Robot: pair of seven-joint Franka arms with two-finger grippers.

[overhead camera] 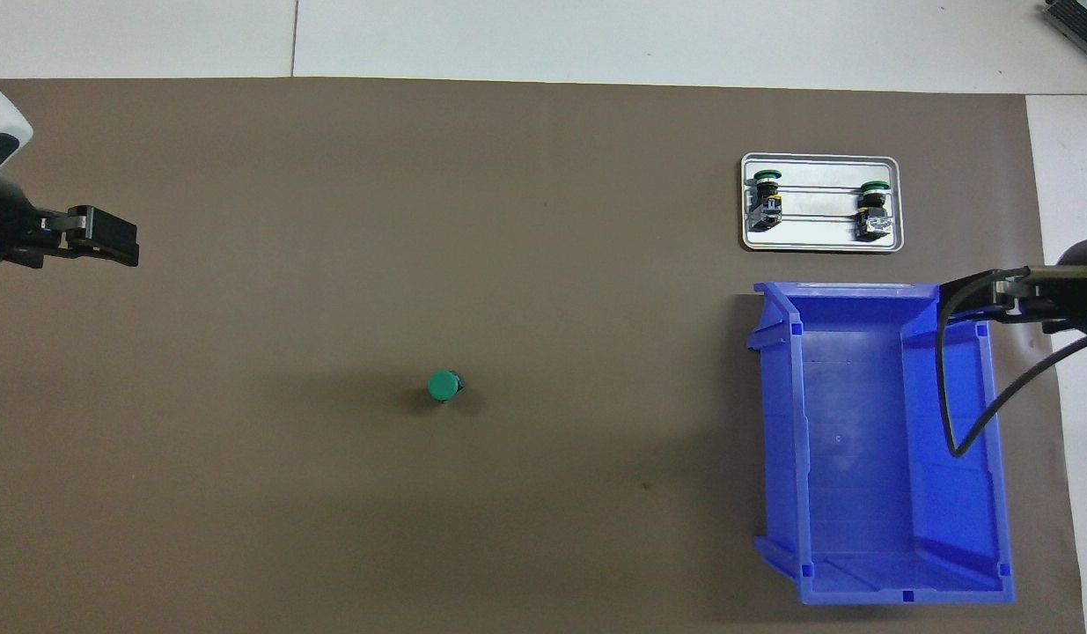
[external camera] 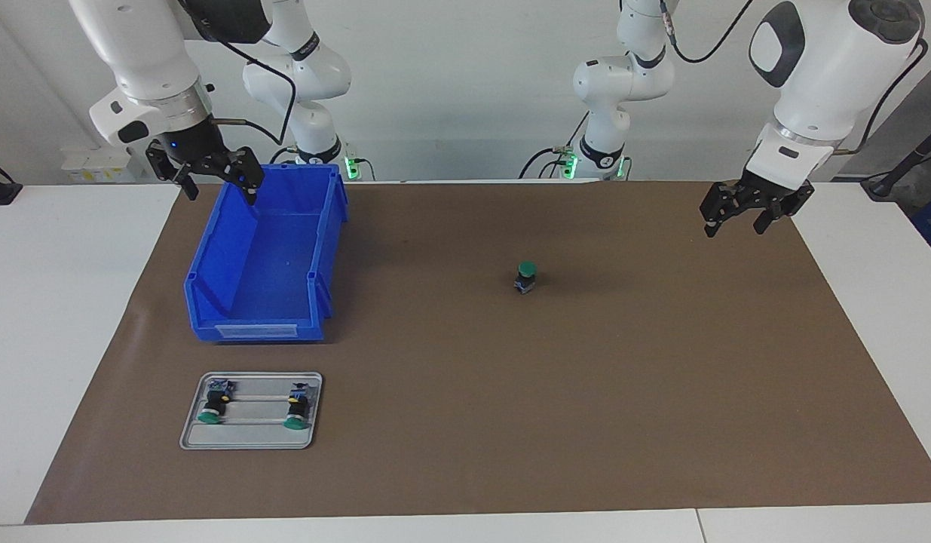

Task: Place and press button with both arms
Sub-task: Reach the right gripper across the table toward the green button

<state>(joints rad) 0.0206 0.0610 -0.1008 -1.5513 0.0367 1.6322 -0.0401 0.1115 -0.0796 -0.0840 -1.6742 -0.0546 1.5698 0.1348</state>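
One button [external camera: 525,276] stands upright on the brown mat [external camera: 510,392], green cap up, near the middle of the table; it also shows in the overhead view [overhead camera: 444,386]. My left gripper [external camera: 736,222] hangs open and empty in the air over the mat's edge at the left arm's end, well away from the button; it also shows in the overhead view [overhead camera: 99,236]. My right gripper [external camera: 218,187] hangs open and empty over the end of the blue bin [external camera: 209,264] nearest the metal tray.
A small metal tray [external camera: 254,431] lies farther from the robots than the bin and holds two identical buttons [external camera: 212,400] [external camera: 298,407] lying on their sides. The bin [overhead camera: 776,423] is empty. White table borders the mat.
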